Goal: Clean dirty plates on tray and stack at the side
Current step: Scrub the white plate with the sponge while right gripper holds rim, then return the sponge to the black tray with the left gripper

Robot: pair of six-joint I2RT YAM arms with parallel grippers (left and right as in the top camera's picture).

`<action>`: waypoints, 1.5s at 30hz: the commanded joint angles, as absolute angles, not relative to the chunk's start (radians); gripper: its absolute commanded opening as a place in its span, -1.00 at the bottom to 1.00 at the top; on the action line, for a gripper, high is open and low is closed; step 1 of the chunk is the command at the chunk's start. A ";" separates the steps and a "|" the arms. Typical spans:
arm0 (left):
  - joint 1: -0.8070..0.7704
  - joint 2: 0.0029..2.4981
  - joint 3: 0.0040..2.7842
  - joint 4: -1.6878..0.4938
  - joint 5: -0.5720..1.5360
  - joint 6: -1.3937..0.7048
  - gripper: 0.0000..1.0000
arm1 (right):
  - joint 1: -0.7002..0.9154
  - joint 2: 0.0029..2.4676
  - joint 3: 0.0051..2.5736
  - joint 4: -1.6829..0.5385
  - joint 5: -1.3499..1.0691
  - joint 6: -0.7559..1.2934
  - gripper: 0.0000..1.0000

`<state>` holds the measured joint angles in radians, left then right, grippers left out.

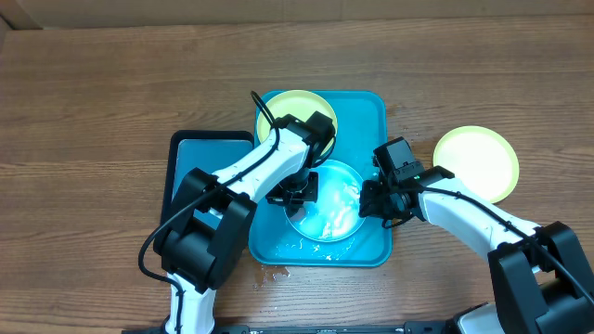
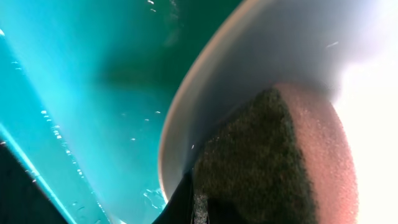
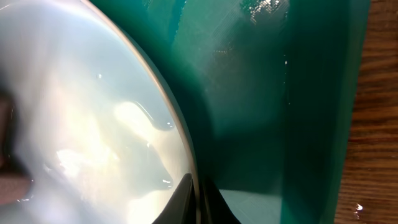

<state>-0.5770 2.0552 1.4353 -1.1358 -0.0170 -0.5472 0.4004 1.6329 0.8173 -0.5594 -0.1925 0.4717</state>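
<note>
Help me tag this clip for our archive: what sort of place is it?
Likely a robot dishwashing test bench, not a kitchen: a plain wooden table, a wet teal tray, and a sponge on the light-blue plate.

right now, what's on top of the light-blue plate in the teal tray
A sponge, held by the left hand, sits on the plate, which looks wet. Whatever lies under the sponge is covered.

A: Overhead is looking evenly lit and sharp; glare is washing out the light-blue plate (image 1: 329, 221).
B: Both wrist views are blurring up close; white flare is blowing out the left one at three o'clock.
</note>
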 commanded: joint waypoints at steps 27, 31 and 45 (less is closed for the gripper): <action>-0.666 2.067 1.343 -0.904 0.528 -0.458 -0.91 | 0.384 1.648 0.791 -0.573 -0.091 0.467 -0.92; -0.648 2.062 1.343 -1.025 0.294 -0.558 -0.91 | 0.384 1.648 0.791 -0.572 -0.091 0.467 -0.92; -0.619 1.839 1.345 -1.082 -0.234 -0.696 -0.92 | 0.384 1.648 0.791 -0.572 -0.091 0.467 -0.92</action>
<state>-0.6346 1.9255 1.3579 -1.0851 -0.0551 -0.6567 0.3813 1.6260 0.8169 -0.5655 -0.1390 0.4744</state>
